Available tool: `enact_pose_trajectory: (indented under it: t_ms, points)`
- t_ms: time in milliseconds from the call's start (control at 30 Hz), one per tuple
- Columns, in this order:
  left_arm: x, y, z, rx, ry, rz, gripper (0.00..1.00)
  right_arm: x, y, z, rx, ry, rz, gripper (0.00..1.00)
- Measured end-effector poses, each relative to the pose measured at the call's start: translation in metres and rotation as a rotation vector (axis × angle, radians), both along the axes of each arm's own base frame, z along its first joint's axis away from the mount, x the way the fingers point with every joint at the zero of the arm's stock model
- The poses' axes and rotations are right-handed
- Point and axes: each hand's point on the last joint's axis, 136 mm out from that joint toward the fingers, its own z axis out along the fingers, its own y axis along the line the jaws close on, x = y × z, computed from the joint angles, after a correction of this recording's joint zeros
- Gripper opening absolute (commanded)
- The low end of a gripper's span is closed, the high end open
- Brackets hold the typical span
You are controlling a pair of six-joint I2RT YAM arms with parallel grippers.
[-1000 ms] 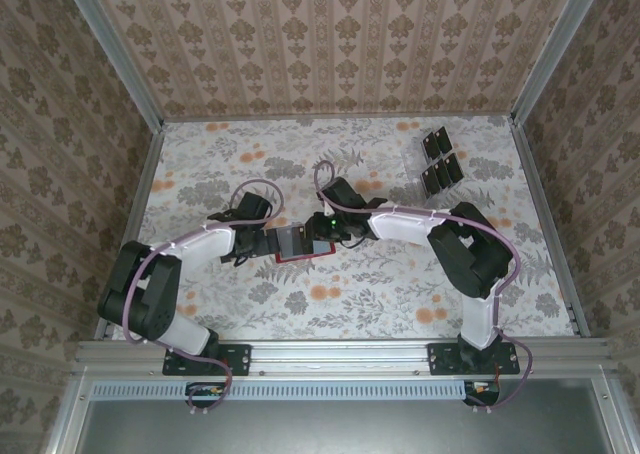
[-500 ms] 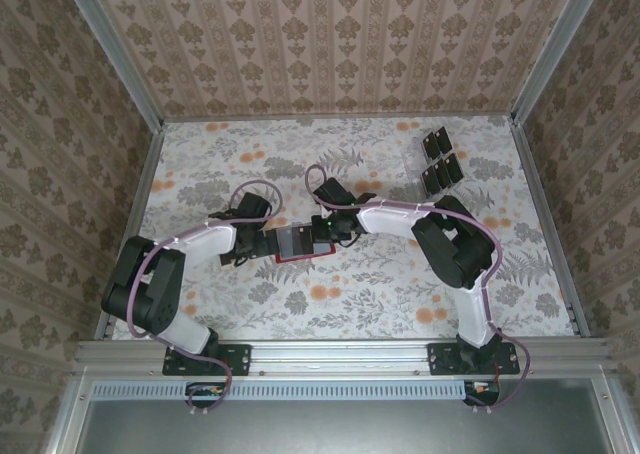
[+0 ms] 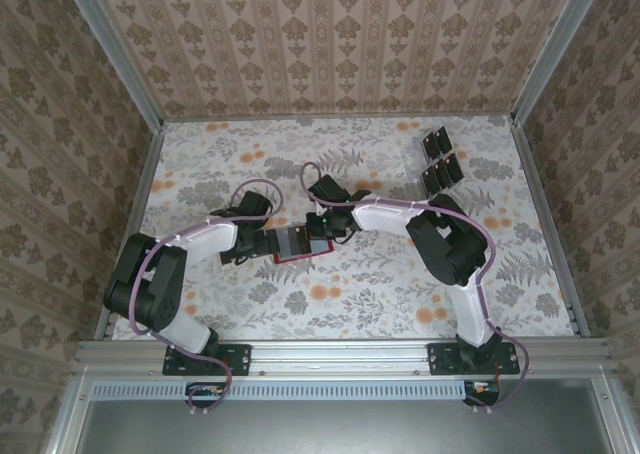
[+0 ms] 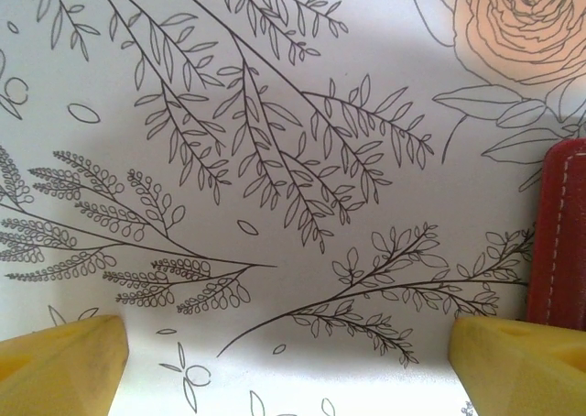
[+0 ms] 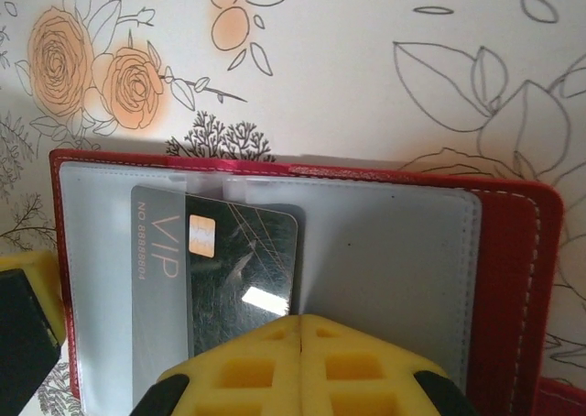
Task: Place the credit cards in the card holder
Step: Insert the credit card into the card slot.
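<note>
The card holder [image 3: 293,244] lies open at the table's middle, red border [image 5: 515,279] round a greyish pocketed inside. A black credit card [image 5: 240,269] marked VIP lies flat on its left half, its left part under a clear pocket. My right gripper [image 5: 300,322] is shut right at the card's near edge, fingertips together with nothing between them; it hovers over the holder's right side [image 3: 320,232]. My left gripper [image 4: 288,361] is open over bare cloth, its right fingertip [image 4: 517,361] beside the holder's red edge [image 4: 563,237]. From above it sits at the holder's left end [image 3: 258,244]. Several more black credit cards [image 3: 441,162] lie at the back right.
A floral cloth [image 3: 350,294] covers the table, walled in by patterned panels with metal rails [image 3: 540,214] along the sides. Both arms reach in toward the middle, elbows out, with cables looping above them.
My right gripper's jaws have closed, and the right arm has shifted a little left over the holder. The left arm has stayed put.
</note>
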Motion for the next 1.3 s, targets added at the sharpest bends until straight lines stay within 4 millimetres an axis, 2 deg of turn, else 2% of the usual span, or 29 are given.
enact_pose_trajectory:
  t_ms: [333, 600, 800, 867, 967, 1000, 1300]
  points:
    - [0.0, 0.0, 0.0, -0.002, 0.002, -0.001, 1.0, -0.006, 0.015, 0.002, 0.026, 0.013, 0.018, 0.08]
    - [0.0, 0.0, 0.0, -0.002, 0.002, -0.001, 1.0, -0.009, 0.035, 0.004, 0.05, 0.016, 0.051, 0.08]
    - [0.0, 0.0, 0.0, -0.001, 0.002, -0.001, 1.0, -0.006, 0.04, 0.003, 0.052, 0.015, 0.052, 0.09]
    - [0.0, 0.0, 0.0, -0.002, 0.002, -0.001, 1.0, -0.006, 0.04, 0.003, 0.052, 0.015, 0.052, 0.14]
    - [0.0, 0.0, 0.0, -0.001, 0.002, -0.001, 1.0, -0.004, 0.036, 0.003, 0.051, 0.012, 0.046, 0.29]
    - [0.0, 0.0, 0.0, -0.002, 0.002, -0.001, 1.0, -0.003, 0.032, 0.004, 0.051, 0.009, 0.04, 0.31]
    - [0.0, -0.001, 0.001, -0.001, 0.001, -0.007, 1.0, -0.003, 0.0, 0.003, 0.063, 0.005, -0.01, 0.31]
